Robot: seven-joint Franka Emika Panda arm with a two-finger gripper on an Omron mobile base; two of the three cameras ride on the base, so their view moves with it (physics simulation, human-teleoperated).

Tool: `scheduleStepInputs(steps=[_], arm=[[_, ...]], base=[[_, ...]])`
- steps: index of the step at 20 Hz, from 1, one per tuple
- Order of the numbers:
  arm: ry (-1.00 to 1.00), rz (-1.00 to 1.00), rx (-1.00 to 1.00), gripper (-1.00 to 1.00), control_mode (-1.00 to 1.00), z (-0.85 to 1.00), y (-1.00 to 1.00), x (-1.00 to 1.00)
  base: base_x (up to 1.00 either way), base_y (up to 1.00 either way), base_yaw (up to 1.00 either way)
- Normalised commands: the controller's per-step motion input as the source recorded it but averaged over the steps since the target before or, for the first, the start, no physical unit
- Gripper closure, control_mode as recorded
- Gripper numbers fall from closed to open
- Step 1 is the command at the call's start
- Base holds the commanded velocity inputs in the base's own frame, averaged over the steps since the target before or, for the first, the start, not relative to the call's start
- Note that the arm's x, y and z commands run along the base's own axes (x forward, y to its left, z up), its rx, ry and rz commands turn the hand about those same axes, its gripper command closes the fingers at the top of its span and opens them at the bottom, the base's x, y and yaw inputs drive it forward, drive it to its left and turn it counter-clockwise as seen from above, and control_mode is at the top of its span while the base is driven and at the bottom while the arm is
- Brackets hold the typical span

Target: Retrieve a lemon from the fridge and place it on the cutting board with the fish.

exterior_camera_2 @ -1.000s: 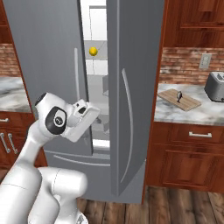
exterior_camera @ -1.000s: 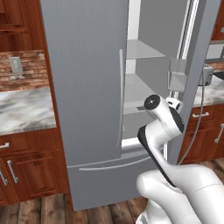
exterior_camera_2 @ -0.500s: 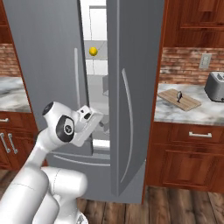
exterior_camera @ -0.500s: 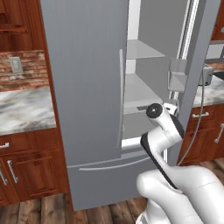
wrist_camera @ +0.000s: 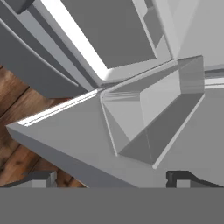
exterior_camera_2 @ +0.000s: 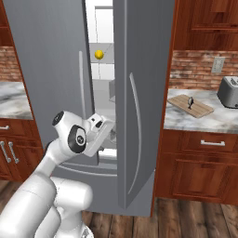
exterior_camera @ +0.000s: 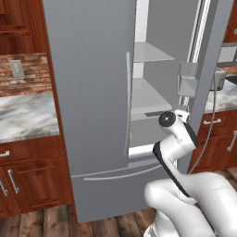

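Note:
The lemon (exterior_camera_2: 99, 55), small and bright yellow, sits on an upper shelf inside the grey fridge (exterior_camera_2: 144, 93), seen through the gap between its doors. My gripper (exterior_camera_2: 110, 132) hangs low in front of that gap, well below the lemon. Its two fingertips (wrist_camera: 183, 177) stand wide apart with nothing between them, so it is open. The hand view faces a grey door bin (wrist_camera: 153, 113) of the fridge (wrist_camera: 109, 39). On the counter to the right lies the tan cutting board (exterior_camera_2: 197, 109) with the dark fish (exterior_camera_2: 189, 101) on it.
The fridge's left door (exterior_camera: 92, 92) is shut and the right door (exterior_camera: 210, 69) stands swung open beside my arm. A silver toaster (exterior_camera_2: 228, 91) stands right of the board. Wooden cabinets (exterior_camera_2: 204, 172) flank the fridge, over a plank floor (wrist_camera: 17, 105).
My hand has dropped a little and edged forward toward the fridge opening. The jaws stay as wide as before. The lemon, board and fish have not moved.

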Motion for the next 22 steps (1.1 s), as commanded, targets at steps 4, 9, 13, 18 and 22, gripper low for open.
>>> scheduleStepInputs(steps=[4,9,13,18,22], arm=[[0.00,0.00,-0.05,-1.00,-1.00,0.00,-0.35,0.00],[0.00,0.00,-0.05,-1.00,-1.00,0.00,-0.32,0.00],[0.00,-0.01,-0.04,-1.00,-1.00,0.00,-0.53,-0.14],[0.00,-0.04,-0.01,-1.00,-1.00,0.00,-0.75,-0.39],[0.00,-0.03,-0.01,-1.00,-1.00,0.00,-0.84,-0.25]], base=[[0.00,0.00,0.00],[0.00,0.00,0.00],[0.00,0.00,0.00],[0.00,0.00,0.00],[0.00,0.00,0.00]])
